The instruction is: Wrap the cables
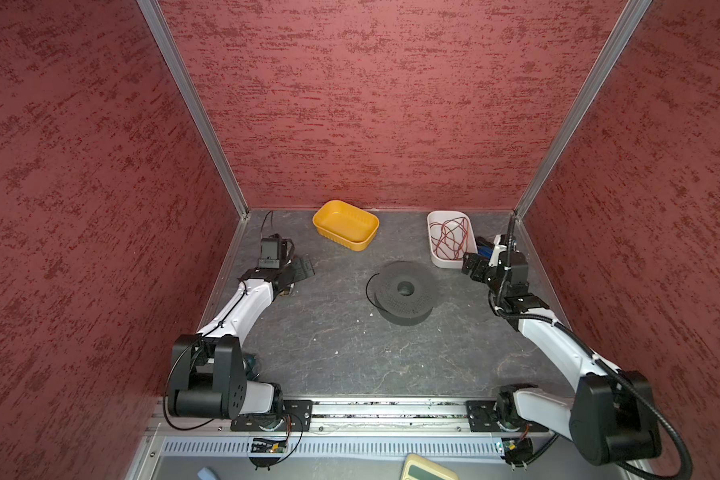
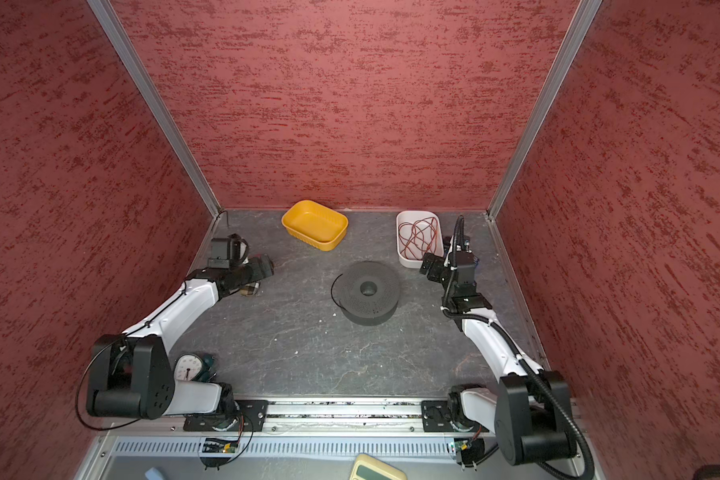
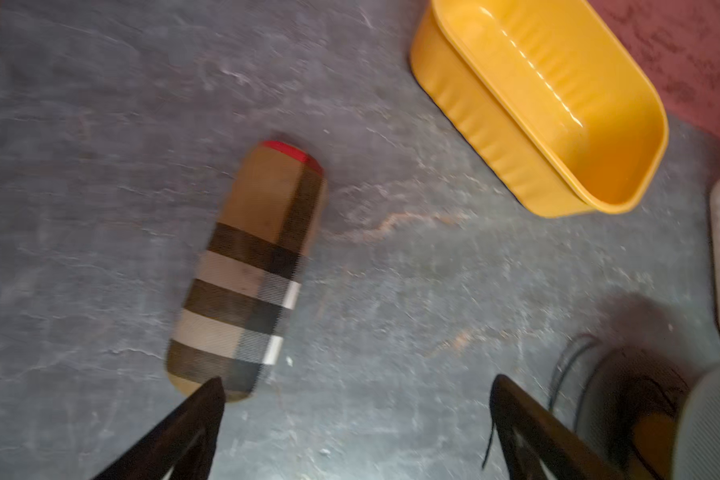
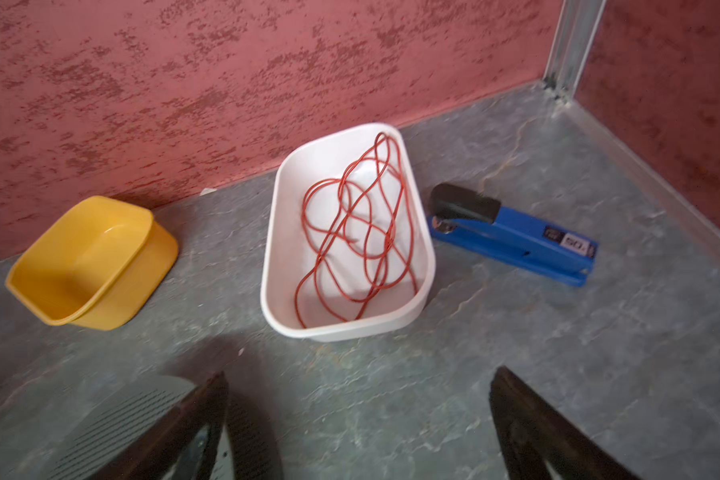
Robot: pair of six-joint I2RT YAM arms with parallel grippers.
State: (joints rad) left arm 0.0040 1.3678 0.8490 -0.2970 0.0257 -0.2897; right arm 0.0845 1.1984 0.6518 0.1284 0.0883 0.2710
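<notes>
The grey perforated spool [image 1: 406, 293] [image 2: 368, 293] lies flat in the middle of the table. The thin black cable [image 1: 367, 289] [image 2: 332, 291] bulges out in a loop at its left rim; in the left wrist view the cable [image 3: 566, 365] shows blurred beside the spool [image 3: 641, 399]. My left gripper [image 1: 304, 268] [image 3: 358, 386] hangs open and empty over the plaid case, well left of the spool. My right gripper [image 1: 472, 266] [image 4: 360, 378] is open and empty too, right of the spool [image 4: 121, 415] and in front of the white tray.
A white tray [image 1: 445, 262] [image 4: 275, 199] holding red-brown wires sits at the back right, with a blue stapler [image 4: 516, 237] beside it. A yellow tub [image 1: 341, 239] [image 3: 474, 112] stands at the back centre. A plaid case [image 3: 250, 270] lies under the left arm. A dial gauge [image 2: 188, 368] sits near its base.
</notes>
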